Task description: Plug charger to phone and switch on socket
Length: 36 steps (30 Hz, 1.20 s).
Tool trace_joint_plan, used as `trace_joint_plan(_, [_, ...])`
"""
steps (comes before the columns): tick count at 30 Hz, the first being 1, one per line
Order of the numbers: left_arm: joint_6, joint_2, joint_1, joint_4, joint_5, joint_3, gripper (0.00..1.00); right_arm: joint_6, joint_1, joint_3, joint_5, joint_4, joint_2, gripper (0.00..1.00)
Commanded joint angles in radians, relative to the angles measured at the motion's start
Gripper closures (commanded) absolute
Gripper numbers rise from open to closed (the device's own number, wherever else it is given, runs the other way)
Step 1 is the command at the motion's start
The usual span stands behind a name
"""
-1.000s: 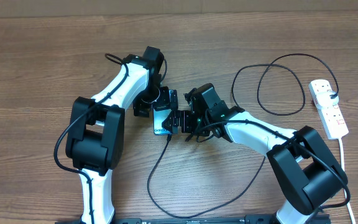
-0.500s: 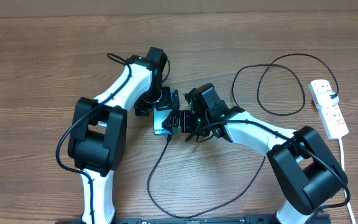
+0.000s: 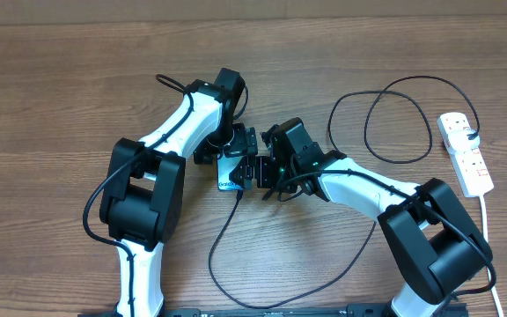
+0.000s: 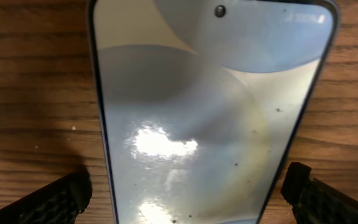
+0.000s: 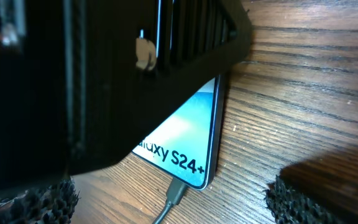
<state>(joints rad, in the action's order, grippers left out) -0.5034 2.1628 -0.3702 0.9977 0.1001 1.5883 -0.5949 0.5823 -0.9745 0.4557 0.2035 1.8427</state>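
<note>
The phone lies flat at the table's middle, its blue screen reading "Galaxy S24+". The charger's small connector tip sits in the phone's bottom edge, and its thin black cable loops along the front and back right to a black plug in the socket. My left gripper is open, one finger on each side of the phone, both apart from its edges. My right gripper is open low over the connector end, holding nothing. The left gripper's black body hides the phone's upper part in the right wrist view.
The socket's white cord runs down the right edge of the table toward the front. The charger cable forms a wide loop at the back right. Both arms crowd together over the phone.
The left arm's wrist has swung a little to the right and back, its gripper staying over the phone. The right arm, phone and cable have not moved.
</note>
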Motion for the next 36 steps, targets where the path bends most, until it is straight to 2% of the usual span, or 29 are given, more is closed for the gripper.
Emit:
trace_joint_plan(1, [-0.039,0.025,-0.01,-0.008,-0.045,-0.036,0.0,-0.003,-0.007,0.006,-0.033,0.019,0.003,0.0])
trace_joint_plan(6, [-0.043,0.025,-0.011,-0.023,-0.057,-0.079,0.03,-0.003,-0.007,0.006,-0.033,0.019,0.003,0.0])
trace_joint_plan(9, [-0.042,0.025,-0.01,-0.02,-0.056,-0.085,0.16,-0.003,-0.007,0.006,-0.033,0.019,0.003,0.0])
trace_joint_plan(17, [-0.019,0.025,-0.006,-0.018,-0.039,-0.085,0.19,-0.002,-0.007,0.006,-0.033,0.027,0.003,0.0])
trace_joint_plan(23, [0.121,0.025,0.027,-0.019,0.169,-0.085,0.18,0.0,-0.006,0.006,-0.021,0.026,0.003,0.0])
trace_joint_plan(25, [0.185,0.025,0.055,-0.019,0.299,-0.085,0.18,0.0,-0.003,0.006,-0.01,0.017,0.003,0.0])
trace_joint_plan(29, [0.238,0.025,0.097,-0.019,0.459,-0.085,0.16,0.0,0.013,0.006,-0.011,-0.009,0.007,0.0])
trace_joint_plan(32, [0.27,0.025,0.113,-0.012,0.518,-0.085,0.16,-0.001,0.032,0.006,-0.03,-0.038,0.018,0.0])
trace_joint_plan(36, [0.266,0.025,0.115,-0.009,0.473,-0.085,0.11,-0.005,0.037,0.006,-0.105,-0.034,0.019,0.0])
